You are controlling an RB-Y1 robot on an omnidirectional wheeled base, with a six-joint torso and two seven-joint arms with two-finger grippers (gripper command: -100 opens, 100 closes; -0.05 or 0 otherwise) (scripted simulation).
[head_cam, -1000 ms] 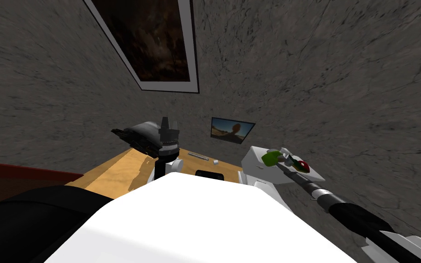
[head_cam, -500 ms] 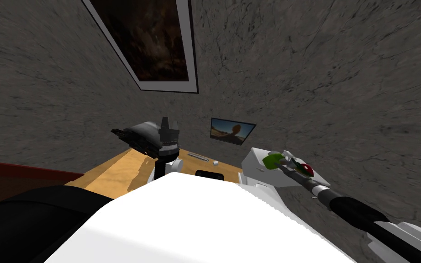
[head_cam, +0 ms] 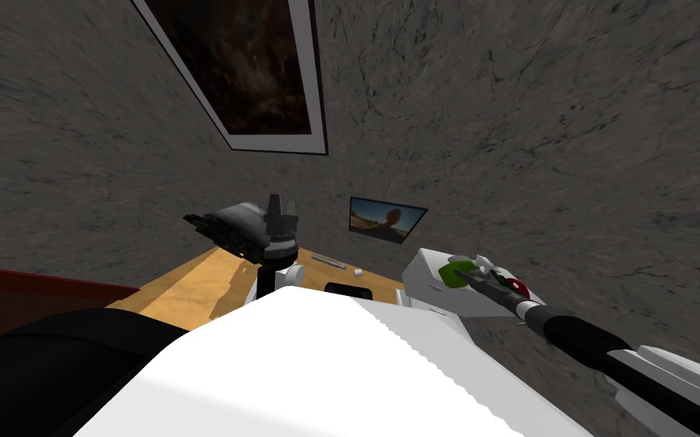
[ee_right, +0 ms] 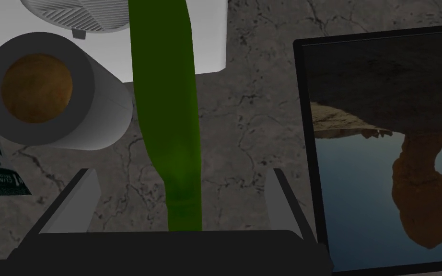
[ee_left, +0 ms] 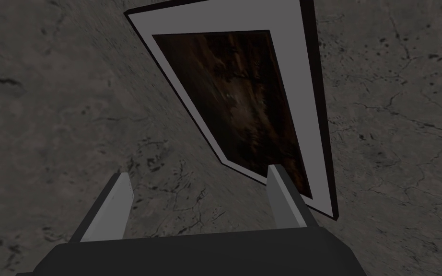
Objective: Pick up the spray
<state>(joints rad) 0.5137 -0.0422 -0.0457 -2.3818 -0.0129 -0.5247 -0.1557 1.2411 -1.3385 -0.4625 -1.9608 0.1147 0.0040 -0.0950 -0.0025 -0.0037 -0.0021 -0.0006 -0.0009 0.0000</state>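
Bottle (ee_right: 165, 96) on the cabinet (head_cam: 420, 275), inside the right claw (ee_right: 182, 171), roll (ee_right: 54, 91) just beside it, picture (ee_right: 388, 143) on wall behind.

Dim, flat light; wide-lens splay at edges

A white shelf (head_cam: 420, 275) carries a green bottle (head_cam: 449, 271), a red-topped thing (head_cam: 518, 287) and, just beside the bottle, a grey roll (ee_right: 52, 91) with a brown core. It stands on a wooden floor (head_cam: 189, 284). The floor bears a dark-and-silver machine (head_cam: 231, 221) at its far corner, and near the shelf a thin grey bar (head_cam: 329, 260) with a small white piece (head_cam: 357, 268) just beside it.
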